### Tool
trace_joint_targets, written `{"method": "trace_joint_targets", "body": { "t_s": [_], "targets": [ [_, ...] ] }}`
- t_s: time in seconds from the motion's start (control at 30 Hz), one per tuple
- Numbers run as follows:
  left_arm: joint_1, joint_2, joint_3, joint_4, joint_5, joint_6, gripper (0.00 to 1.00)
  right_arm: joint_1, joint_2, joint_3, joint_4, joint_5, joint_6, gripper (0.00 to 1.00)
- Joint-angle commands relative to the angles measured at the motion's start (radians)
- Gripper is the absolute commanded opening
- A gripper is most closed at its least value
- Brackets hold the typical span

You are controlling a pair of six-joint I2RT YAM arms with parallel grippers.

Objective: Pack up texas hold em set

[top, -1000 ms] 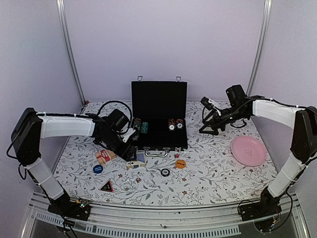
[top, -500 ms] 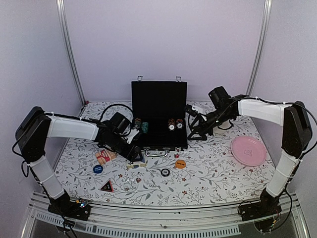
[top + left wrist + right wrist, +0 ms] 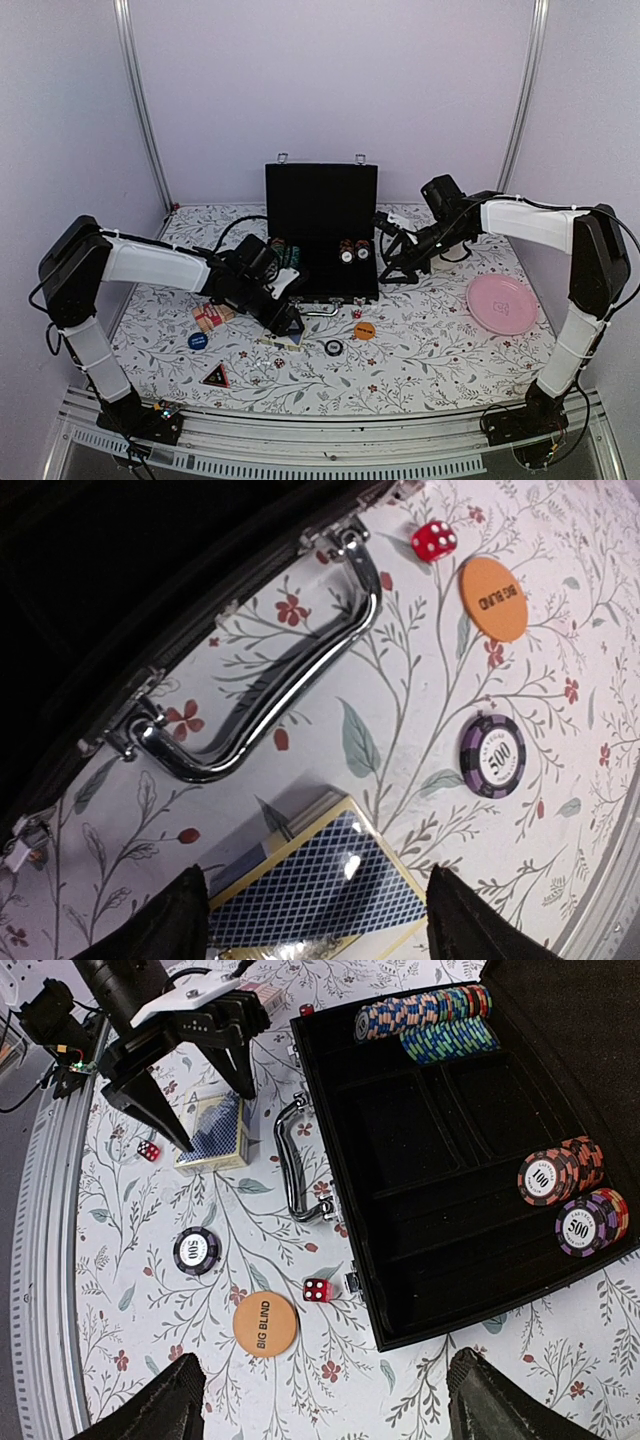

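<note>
The black briefcase (image 3: 322, 275) lies open with its lid upright. Striped chips stand in its left (image 3: 283, 252) and right (image 3: 353, 250) slots. My left gripper (image 3: 285, 318) is open, low over the blue card deck (image 3: 320, 890), one finger (image 3: 160, 920) on each side of it. My right gripper (image 3: 388, 268) is open and empty, above the case's front right corner (image 3: 420, 1330). On the cloth lie a red die (image 3: 317, 1289), the orange Big Blind button (image 3: 265, 1324), a purple 500 chip (image 3: 196, 1251), a second die (image 3: 148, 1150), a red deck (image 3: 213, 315), a blue button (image 3: 198, 340) and the triangle token (image 3: 215, 376).
A pink plate (image 3: 502, 303) sits at the right of the table. The silver case handle (image 3: 270, 700) lies just beyond the blue deck. White walls and frame posts enclose the table on three sides.
My left gripper has moved right and forward from the case's left edge to over the blue deck. My right arm swung left to the case's right side, then stayed.
</note>
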Motion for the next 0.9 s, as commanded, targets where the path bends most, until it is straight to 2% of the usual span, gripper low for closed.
{"method": "trace_joint_targets", "body": {
  "t_s": [0.0,0.17,0.3,0.5,0.7,0.87],
  "targets": [
    [-0.032,-0.029,0.010,0.007,0.006,-0.019,0.75,0.005,0.012,-0.005,-0.012,0.001,-0.012,0.82],
    [-0.019,-0.165,0.001,-0.024,-0.178,-0.094,0.79,0.010,0.000,-0.005,-0.016,0.018,-0.014,0.82],
    [0.041,-0.215,-0.010,-0.146,-0.223,-0.206,0.80,0.045,-0.009,0.010,-0.025,0.108,-0.011,0.82],
    [0.077,-0.265,-0.122,-0.158,-0.151,-0.293,0.72,0.143,0.031,0.102,-0.078,0.204,-0.018,0.82],
    [0.077,-0.257,-0.167,-0.127,-0.058,-0.306,0.77,0.245,0.098,0.171,-0.108,0.222,-0.017,0.81],
    [0.071,-0.218,-0.188,-0.009,0.049,-0.325,0.77,0.303,0.186,0.238,-0.136,0.247,-0.002,0.81]
  ]
}}
